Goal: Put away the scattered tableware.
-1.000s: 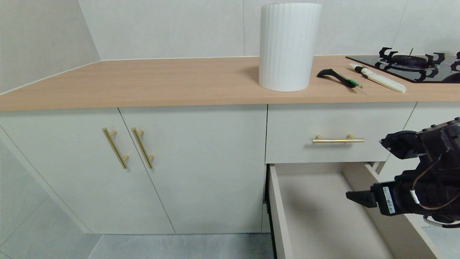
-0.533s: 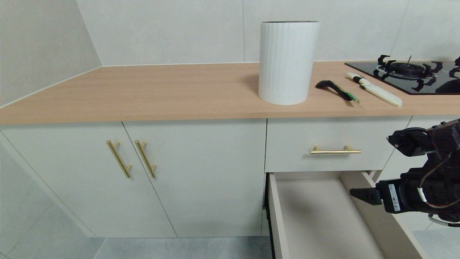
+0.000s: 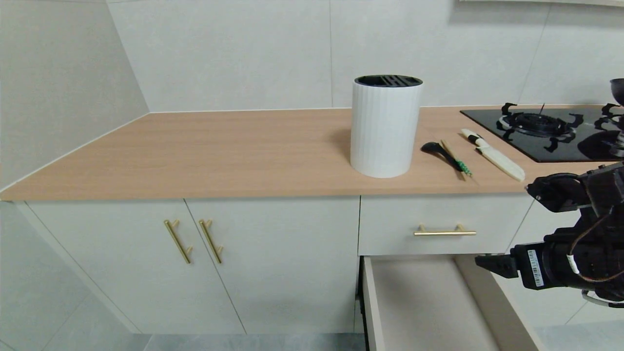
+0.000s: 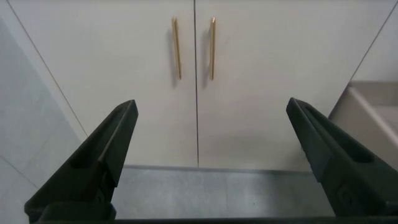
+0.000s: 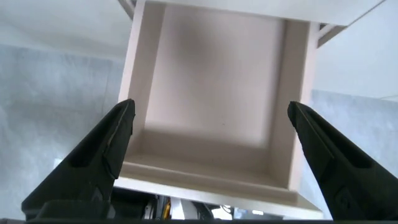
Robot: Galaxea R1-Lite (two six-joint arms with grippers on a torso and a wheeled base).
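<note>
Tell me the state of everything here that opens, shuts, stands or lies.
Lower drawer: open, empty.
Upper drawer: shut.
Cabinet doors: both shut.
White holder: upright on the counter.
Knife: lying flat.
Black spoon: lying flat.
Left tool: open, holding nothing.
Right tool: open, holding nothing.

The white holder [image 3: 386, 131] stands close beside spoon [image 3: 435, 148] and knife [image 3: 497, 158]; open drawer [image 3: 371, 307] juts below.

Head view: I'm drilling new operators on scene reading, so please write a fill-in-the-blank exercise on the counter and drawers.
1. The lower drawer stands ___.
2. The knife lies on the counter between the black spoon and the gas ___.
3. The white ribbed holder stands ___ on the counter, left of the spoon.
Missing words: open; stove; upright.
</note>
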